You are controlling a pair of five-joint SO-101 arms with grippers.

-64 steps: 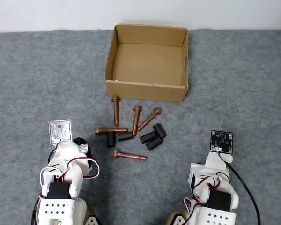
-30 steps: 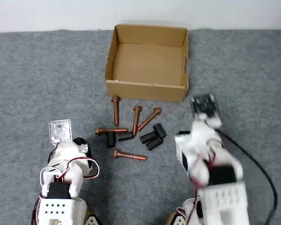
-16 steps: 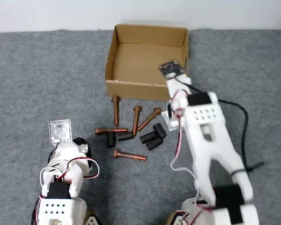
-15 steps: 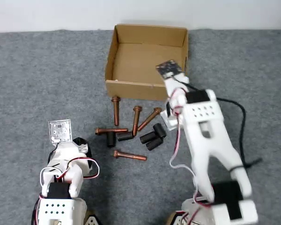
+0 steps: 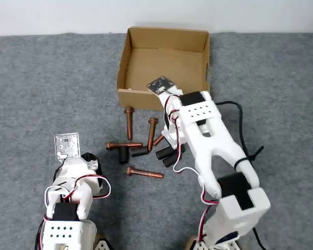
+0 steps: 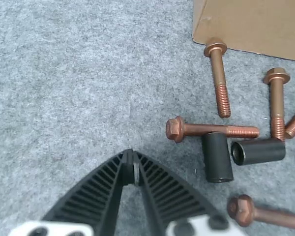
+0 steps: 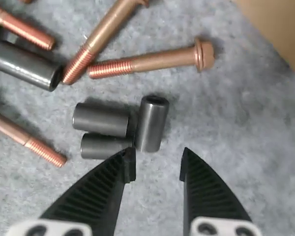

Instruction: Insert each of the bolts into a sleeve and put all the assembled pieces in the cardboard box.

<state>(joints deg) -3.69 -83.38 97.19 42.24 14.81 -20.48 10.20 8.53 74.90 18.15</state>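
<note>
**A:** How do the jaws of the right gripper [image 7: 157,161] stand?

**B:** Apart, with nothing between them, low over the grey carpet [image 5: 41,78]. Just ahead of the gap lies a dark sleeve [image 7: 151,124]. Its long axis runs away from the jaws, open end farthest off.

**A:** And the sleeves beside it?

**B:** A second sleeve [image 7: 100,119] and a third sleeve [image 7: 105,146] lie side by side, crosswise to it, with their ends at its flank. The third is just ahead of one jaw tip.

**A:** Any bolts?

**B:** Beyond the dark sleeve a copper bolt [image 7: 152,60] lies across the jaws' line, its head toward the cardboard box [image 7: 278,29]. A slanting bolt [image 7: 101,37] has its threaded end against a fourth sleeve [image 7: 24,65].

**A:** And the left gripper [image 6: 131,164]?

**B:** Its jaws are pressed together and empty. Ahead and off to one side a crosswise bolt [image 6: 211,130] lies flat. A black sleeve [image 6: 217,156] touches its shank, at right angles to it. Farther on, a far bolt [image 6: 219,78] points its head at the box wall.
</note>
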